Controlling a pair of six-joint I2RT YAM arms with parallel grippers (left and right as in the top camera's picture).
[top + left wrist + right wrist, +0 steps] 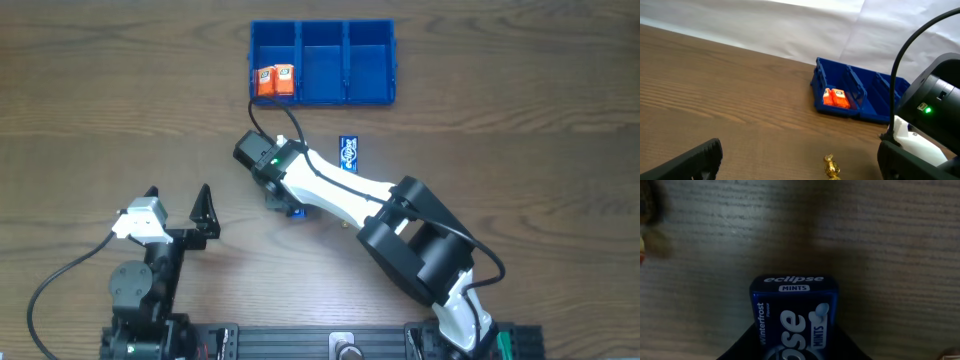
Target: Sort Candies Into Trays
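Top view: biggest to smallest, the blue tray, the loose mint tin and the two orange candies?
1. blue tray
2. loose mint tin, only slightly bigger than a candy
3. outer orange candy and inner orange candy: they look alike, so tied

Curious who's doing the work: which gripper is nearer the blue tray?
Right. The right gripper is mid-table, a short way from the blue tray; the left gripper sits back near its base.

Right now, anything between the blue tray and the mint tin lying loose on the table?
Nothing: the top view shows bare wood between the blue tray and the mint tin. The right arm's black cable runs beside that gap, not across it.
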